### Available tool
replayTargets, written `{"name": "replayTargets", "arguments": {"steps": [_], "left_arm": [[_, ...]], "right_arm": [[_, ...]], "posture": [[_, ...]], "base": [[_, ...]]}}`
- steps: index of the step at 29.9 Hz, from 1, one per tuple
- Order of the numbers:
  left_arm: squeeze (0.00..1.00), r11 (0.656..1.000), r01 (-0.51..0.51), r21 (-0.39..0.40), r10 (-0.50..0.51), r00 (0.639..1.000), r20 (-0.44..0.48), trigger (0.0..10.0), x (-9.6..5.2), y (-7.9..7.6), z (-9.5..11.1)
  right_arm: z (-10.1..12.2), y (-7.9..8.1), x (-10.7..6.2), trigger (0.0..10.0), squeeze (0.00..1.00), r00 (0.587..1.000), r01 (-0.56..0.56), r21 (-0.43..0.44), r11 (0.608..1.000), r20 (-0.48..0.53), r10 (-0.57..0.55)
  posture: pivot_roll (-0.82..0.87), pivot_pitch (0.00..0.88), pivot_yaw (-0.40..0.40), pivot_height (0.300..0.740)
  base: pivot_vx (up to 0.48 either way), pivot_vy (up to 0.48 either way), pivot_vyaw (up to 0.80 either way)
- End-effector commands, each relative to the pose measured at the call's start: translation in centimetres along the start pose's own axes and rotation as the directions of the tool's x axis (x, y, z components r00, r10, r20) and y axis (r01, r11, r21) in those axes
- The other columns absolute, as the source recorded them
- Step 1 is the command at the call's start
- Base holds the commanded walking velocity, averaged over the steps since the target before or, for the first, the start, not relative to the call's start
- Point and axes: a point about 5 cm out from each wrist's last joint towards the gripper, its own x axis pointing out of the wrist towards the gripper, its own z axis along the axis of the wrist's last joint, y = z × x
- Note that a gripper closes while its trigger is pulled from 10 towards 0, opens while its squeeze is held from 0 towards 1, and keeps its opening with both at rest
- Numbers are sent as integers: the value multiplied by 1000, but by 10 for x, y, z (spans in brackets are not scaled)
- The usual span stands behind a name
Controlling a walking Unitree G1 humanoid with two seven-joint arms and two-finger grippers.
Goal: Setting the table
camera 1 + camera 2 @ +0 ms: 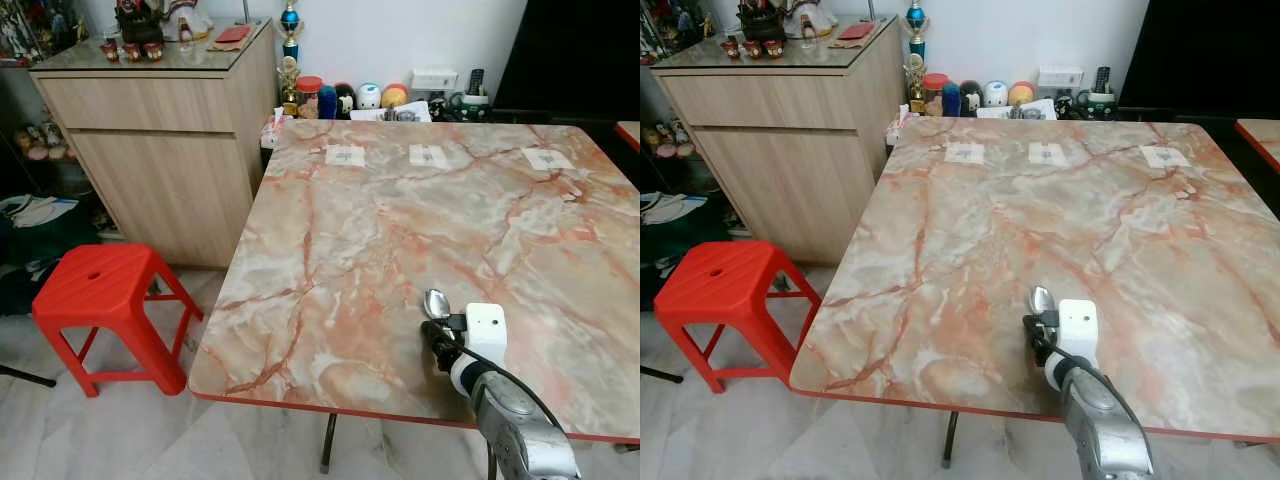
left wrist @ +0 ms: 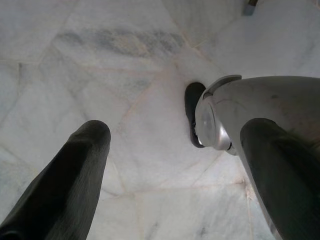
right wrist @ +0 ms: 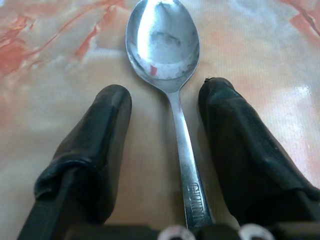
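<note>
Now we stand at the near edge of the marble-patterned desk [image 1: 380, 230], with our right arm reaching over it from the near right corner. Our right jaws [image 3: 165, 100] sit low over the desk top, their two black fingers [image 3: 95, 145] spread apart on either side of a metal spoon [image 3: 167, 55]. Its handle runs back between the fingers toward the wrist and its bowl points away from us toward the far side. We see a clear gap between each finger and the handle, so the jaws are open and not pressing on the spoon; we cannot tell what holds the handle's hidden end. From the head, the bowl of the spoon shows just beyond the white wrist block [image 1: 486, 330], near the desk's near edge and toward its right.

Three small white square labels [image 1: 345, 155] lie in a row along the far side of the desk. A red plastic stool [image 1: 105, 305] stands on the pale floor to the left, and a wooden cabinet [image 1: 160, 150] stands behind it.

Our left jaws [image 2: 175, 155] hang over the marble floor [image 2: 100, 65], fingers wide apart with nothing between them
</note>
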Motion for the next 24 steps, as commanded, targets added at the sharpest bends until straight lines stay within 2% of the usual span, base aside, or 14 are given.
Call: {"name": "replayTargets", "arguments": {"steps": [1,9,24], "left_arm": [[0,1000,1,16,-1,1000,-25,10000,-1,0,-5],[0,1000,-6,22,7,999,-35,10000,-4,6,-10],[0,999,-6,32,6,1000,-25,10000,-3,3,-9]], "right_arm": [[-14,-1,1,0,0,998,9,13,1000,-65,-8],[-15,2,1,0,0,998,2,8,1000,-62,-1],[-14,9,2,0,0,1000,-4,-24,1000,-30,3]], "posture": [[13,96,5,740],[16,102,4,740],[18,105,5,740]], "base": [[0,0,0],[0,0,0],[0,0,0]]}}
